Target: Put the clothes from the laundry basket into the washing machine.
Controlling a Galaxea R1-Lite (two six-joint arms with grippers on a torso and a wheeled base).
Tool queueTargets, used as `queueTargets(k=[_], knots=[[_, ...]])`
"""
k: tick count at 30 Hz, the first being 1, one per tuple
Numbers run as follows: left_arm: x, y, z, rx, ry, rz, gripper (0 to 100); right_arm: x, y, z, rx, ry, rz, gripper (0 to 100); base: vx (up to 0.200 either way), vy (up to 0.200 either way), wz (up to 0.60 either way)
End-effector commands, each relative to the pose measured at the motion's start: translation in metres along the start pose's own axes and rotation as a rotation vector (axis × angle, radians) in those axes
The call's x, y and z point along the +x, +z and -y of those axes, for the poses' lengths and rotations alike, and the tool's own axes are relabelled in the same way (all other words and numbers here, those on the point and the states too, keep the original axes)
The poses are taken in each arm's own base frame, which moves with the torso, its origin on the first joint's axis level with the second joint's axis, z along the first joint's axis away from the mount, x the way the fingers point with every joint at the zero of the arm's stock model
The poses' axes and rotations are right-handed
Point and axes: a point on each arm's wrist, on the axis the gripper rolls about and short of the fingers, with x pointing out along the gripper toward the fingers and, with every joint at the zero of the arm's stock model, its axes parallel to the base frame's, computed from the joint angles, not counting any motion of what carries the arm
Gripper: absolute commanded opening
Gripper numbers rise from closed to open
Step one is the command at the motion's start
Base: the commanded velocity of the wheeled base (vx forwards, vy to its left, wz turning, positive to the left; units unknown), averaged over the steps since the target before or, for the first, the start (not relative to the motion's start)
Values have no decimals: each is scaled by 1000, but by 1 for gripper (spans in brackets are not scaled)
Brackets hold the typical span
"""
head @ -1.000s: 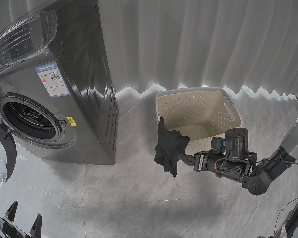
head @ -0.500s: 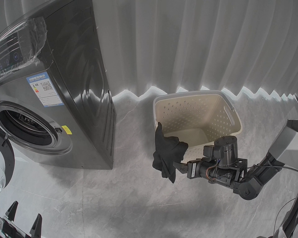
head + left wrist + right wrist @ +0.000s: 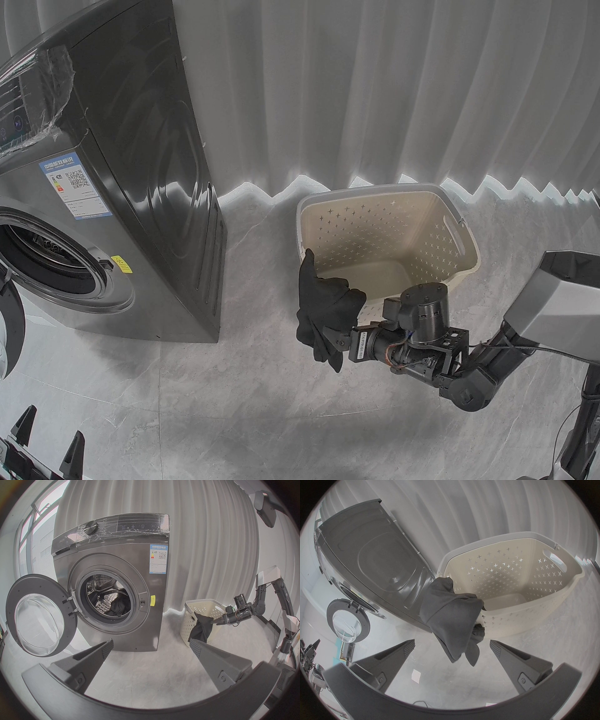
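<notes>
Hanging over the near rim of the laundry basket, a dark garment droops lengthwise down the outside wall. The right gripper, fingers apart, faces it just beside; the open washing machine stands well to the robot's left.

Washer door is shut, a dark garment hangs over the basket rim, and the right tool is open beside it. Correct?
No: the washer door is open, swung wide in the left wrist view. The rest holds: the dark garment hangs over the basket rim, and the right tool is open beside it.
</notes>
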Motion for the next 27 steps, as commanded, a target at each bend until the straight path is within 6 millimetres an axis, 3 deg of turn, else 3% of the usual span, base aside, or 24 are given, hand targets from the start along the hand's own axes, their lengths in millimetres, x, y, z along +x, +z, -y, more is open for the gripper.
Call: queueTargets(k=[1, 6, 12, 20, 27], knots=[[0, -4, 0, 0, 1, 2, 100, 15, -1, -2, -1, 4, 14, 100, 0, 0, 0], [0, -4, 0, 0, 1, 2, 100, 21, -1, -5, -2, 7, 17, 100, 0, 0, 0], [0, -4, 0, 0, 1, 2, 100, 45, -11, 1, -5, -18, 19, 100, 0, 0, 0], [0, -4, 0, 0, 1, 2, 100, 72, -1, 0, -4, -13, 87, 100, 0, 0, 0], [0, -4, 0, 0, 1, 2, 100, 77, 4, -3, -13, -5, 111, 100, 0, 0, 0]])
